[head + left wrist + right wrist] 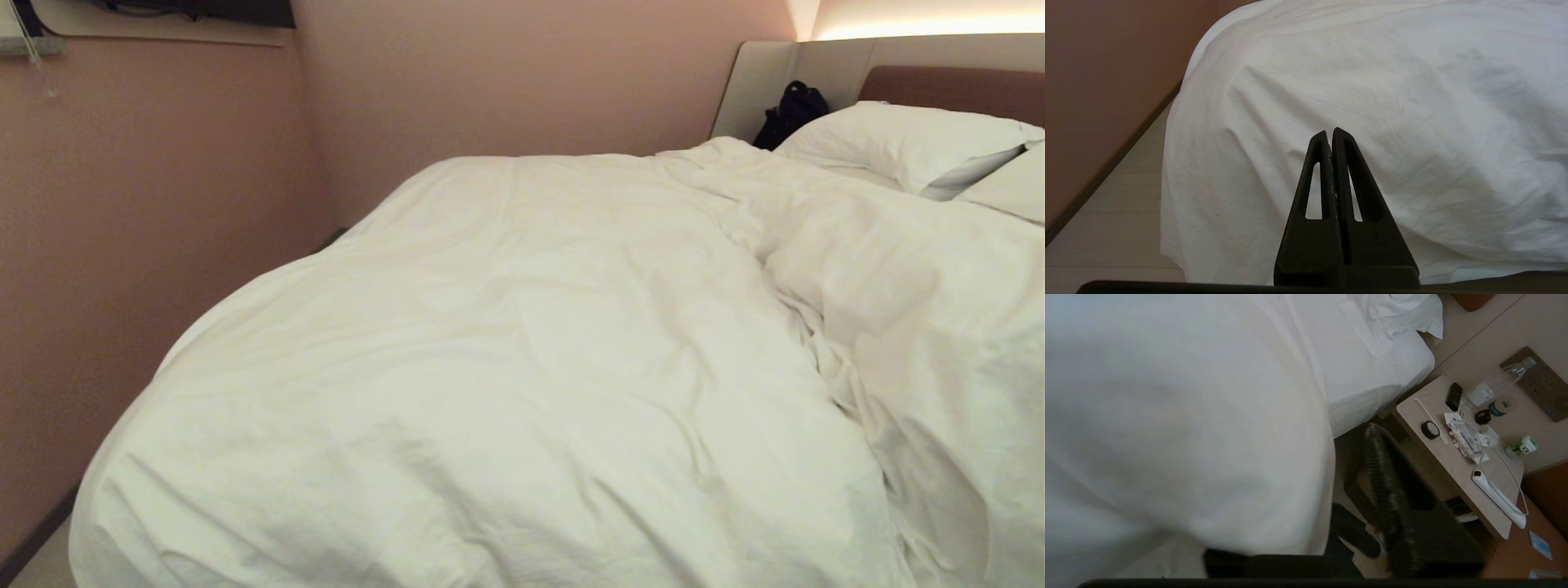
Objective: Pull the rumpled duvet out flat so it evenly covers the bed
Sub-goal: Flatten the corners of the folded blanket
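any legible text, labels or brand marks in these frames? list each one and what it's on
No text can be read anywhere.
Water bottle on the bedside table: label too blurred to read.
Round tin beside it: dark marks on the lid, too small to read.
Small green-and-white item: mark too small to read.
White packets on the table: print blurred.
Duvet and pillows: plain, no markings.
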